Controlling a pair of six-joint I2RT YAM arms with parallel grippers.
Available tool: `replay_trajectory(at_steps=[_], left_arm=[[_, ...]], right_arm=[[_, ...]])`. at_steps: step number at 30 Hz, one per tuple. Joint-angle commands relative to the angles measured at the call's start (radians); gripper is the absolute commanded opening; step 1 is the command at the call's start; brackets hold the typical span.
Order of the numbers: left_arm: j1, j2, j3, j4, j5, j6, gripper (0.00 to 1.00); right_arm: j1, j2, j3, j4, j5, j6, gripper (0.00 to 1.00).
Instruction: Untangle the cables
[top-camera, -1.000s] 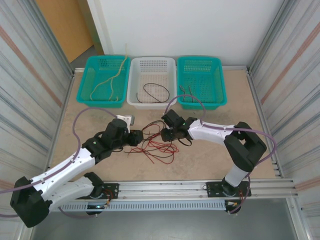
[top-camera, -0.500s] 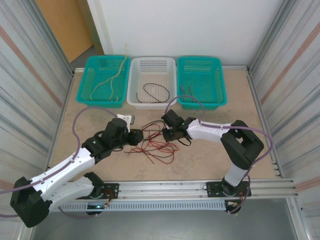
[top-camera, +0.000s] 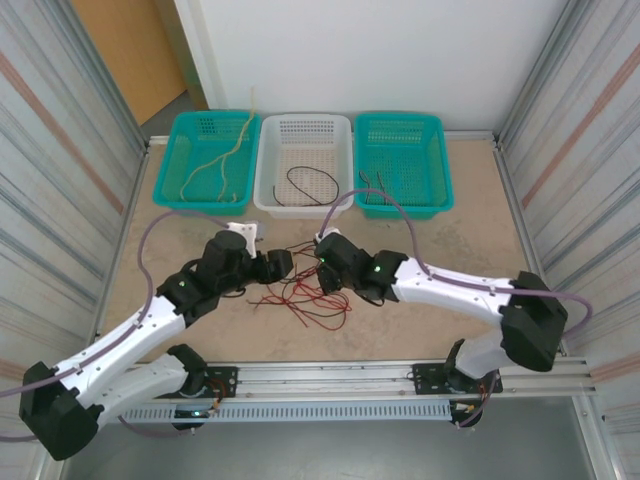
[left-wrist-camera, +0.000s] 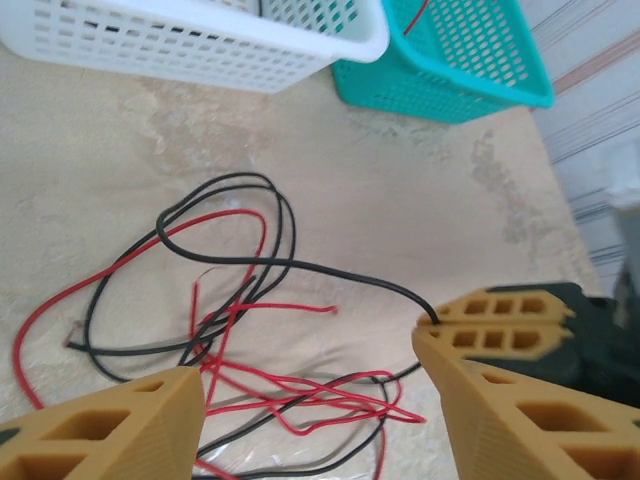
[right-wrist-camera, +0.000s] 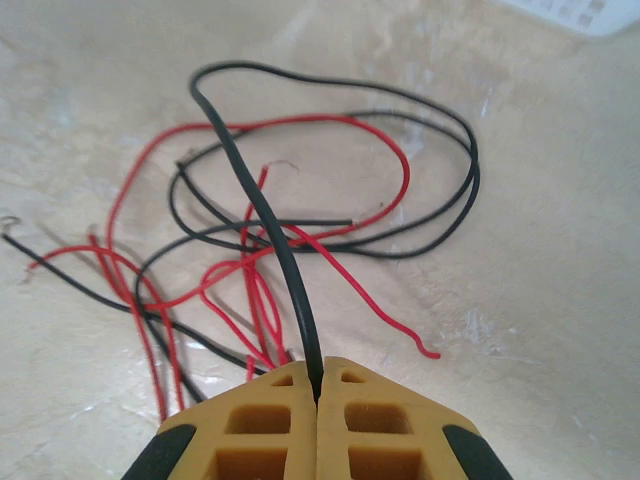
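My right fingers (right-wrist-camera: 262, 432) pinching a thin black wire (right-wrist-camera: 262, 215), my left fingers (left-wrist-camera: 505, 400) spread over tangled thin red and black wires (top-camera: 305, 290), middle of the beige worktop (top-camera: 400, 338).

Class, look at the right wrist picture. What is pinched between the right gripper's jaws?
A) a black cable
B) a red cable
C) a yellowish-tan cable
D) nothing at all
A: in the right wrist view the right gripper has its jaws closed together on a black cable, which runs up and away from them over the table.
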Motion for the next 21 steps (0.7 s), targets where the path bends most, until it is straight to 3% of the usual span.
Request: replay_trajectory(at_steps=[1, 4, 7, 13, 21], left_arm=[[0.023, -0.03, 0.029, 0.093, 0.087, -0.035, 0.55], [0.029, -0.047, 0.031, 0.133, 0.107, -0.051, 0.42], [0.044, -0.044, 0.023, 0.209, 0.181, -0.086, 0.41], [0.023, -0.034, -0.018, 0.491, 0.356, -0.143, 0.61], [-0.007, -0.017, 0.043, 0.431, 0.339, -0.053, 0.65]], right_arm=[[0.043, -0.118, 0.029, -0.047, 0.131, -0.004, 0.04], [0.064, -0.22, 0.042, -0.052, 0.147, 0.014, 0.04], [0.07, -0.326, 0.042, -0.035, 0.142, 0.018, 0.05], [0.07, -0.481, 0.057, -0.026, 0.091, 0.015, 0.07], [0.071, -0.552, 0.097, -0.039, 0.028, 0.01, 0.08]])
